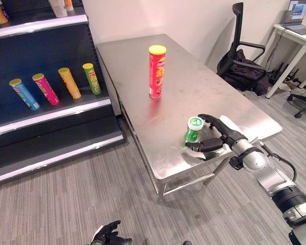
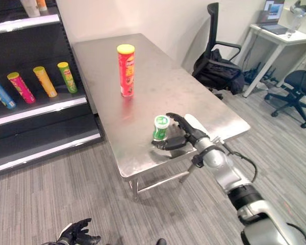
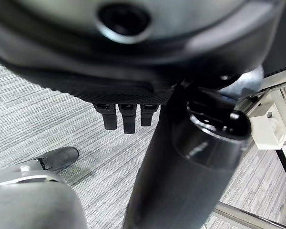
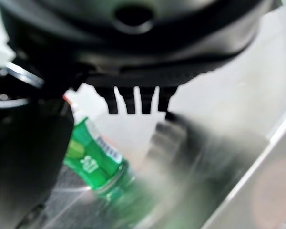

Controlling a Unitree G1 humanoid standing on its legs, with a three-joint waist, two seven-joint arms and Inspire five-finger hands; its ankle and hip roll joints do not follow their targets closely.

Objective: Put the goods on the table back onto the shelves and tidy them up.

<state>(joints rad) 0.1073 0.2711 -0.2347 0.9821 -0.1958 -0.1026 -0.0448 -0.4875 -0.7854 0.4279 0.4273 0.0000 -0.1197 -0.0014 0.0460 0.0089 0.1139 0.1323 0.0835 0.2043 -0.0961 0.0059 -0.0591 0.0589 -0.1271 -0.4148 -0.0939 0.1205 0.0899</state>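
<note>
— Green little can (image 1: 194,129), where is it?
— Standing near the steel table's (image 1: 194,76) front edge, between the right hand's (image 1: 219,137) thumb and fingers.
— Squeezing it?
— No, spread wide around it. A tall red can (image 1: 156,71) stands farther back.

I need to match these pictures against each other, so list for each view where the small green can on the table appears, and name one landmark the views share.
Left eye view: the small green can stands near the table's near edge, beside the right robot hand.
Right eye view: centre of the picture, same edge.
Left wrist view: not in it.
Right wrist view: lower left, past the hand's fingers.
Shared landmark: the tall red can upright mid-table, in both eye views.
</note>
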